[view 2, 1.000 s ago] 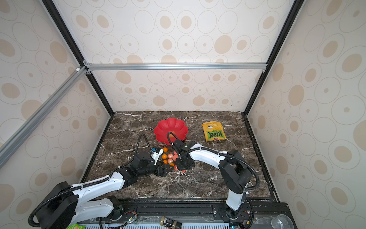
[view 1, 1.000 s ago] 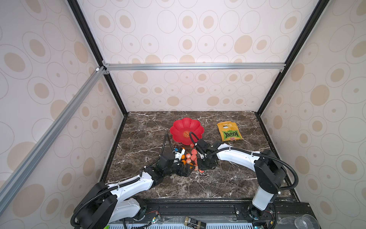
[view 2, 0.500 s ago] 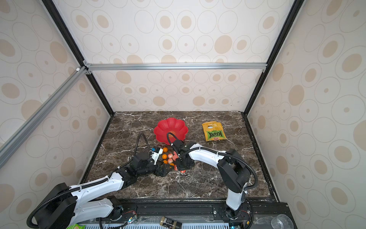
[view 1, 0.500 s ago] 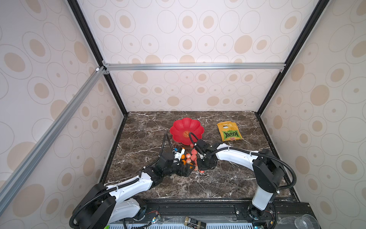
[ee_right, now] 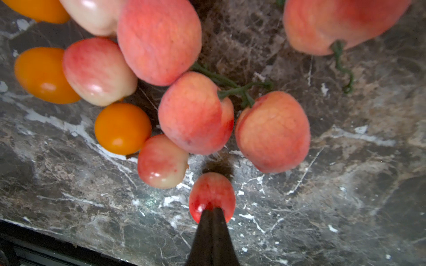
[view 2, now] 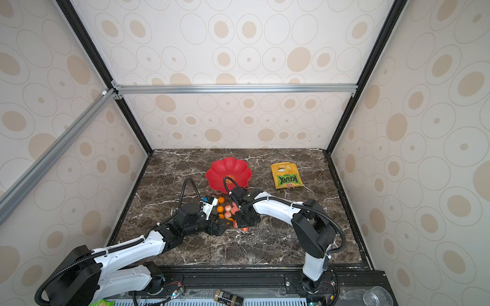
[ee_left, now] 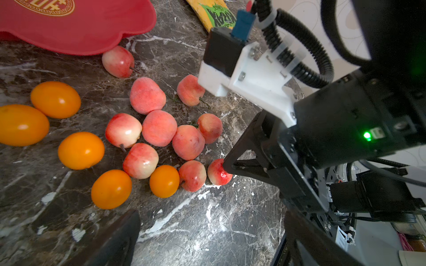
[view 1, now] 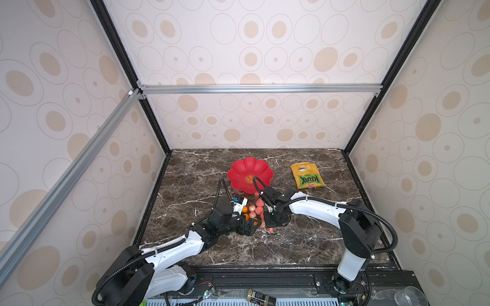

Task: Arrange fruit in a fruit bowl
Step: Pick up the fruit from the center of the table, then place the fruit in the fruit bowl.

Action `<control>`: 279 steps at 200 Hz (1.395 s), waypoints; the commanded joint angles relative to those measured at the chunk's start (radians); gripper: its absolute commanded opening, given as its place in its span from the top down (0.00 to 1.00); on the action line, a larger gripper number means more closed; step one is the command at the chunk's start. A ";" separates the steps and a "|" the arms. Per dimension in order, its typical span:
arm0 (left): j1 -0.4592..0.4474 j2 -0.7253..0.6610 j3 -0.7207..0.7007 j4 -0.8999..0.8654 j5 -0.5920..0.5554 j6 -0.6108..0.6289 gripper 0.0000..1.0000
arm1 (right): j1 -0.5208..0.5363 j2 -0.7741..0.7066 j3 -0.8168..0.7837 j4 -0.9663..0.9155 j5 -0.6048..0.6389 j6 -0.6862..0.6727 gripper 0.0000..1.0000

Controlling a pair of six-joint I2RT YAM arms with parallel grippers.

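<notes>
The red flower-shaped fruit bowl (view 1: 250, 174) stands empty at the middle back of the marble table, and part of its rim (ee_left: 80, 27) shows in the left wrist view. The fruit (view 1: 256, 209) lies in a loose cluster on the table in front of it: several pink-red ones (ee_left: 159, 127) and several orange ones (ee_left: 80, 150). My right gripper (ee_right: 211, 210) is shut, jaws pressed together at the stem end of one small pink-red fruit (ee_right: 212, 193) at the cluster's near edge. My left gripper (ee_left: 207, 235) is open beside the cluster, with only bare marble between its fingers.
A yellow-green snack bag (view 1: 306, 176) lies to the right of the bowl. Both arms reach in low from the front and nearly meet at the fruit. A small bottle (view 1: 261, 298) and a clear cup (view 1: 409, 296) lie beyond the front rail.
My right gripper's jaws have come together at the small pink-red fruit. Both arms have stayed almost where they were.
</notes>
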 commanded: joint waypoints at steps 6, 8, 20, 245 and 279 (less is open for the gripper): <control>-0.008 -0.031 0.036 -0.020 0.003 0.003 0.02 | 0.009 -0.078 -0.014 -0.028 0.031 0.023 1.00; -0.009 -0.033 0.039 -0.023 0.001 0.002 0.02 | 0.009 -0.084 -0.016 -0.028 0.033 0.023 1.00; -0.008 -0.040 0.056 -0.045 -0.014 -0.003 0.02 | 0.008 -0.116 -0.018 -0.032 0.047 0.025 1.00; 0.331 0.302 0.503 -0.018 0.230 -0.052 0.02 | -0.182 0.239 0.660 -0.150 0.067 -0.172 1.00; 0.352 0.420 0.591 -0.028 0.218 -0.040 0.02 | -0.208 0.384 0.869 -0.224 0.084 -0.205 1.00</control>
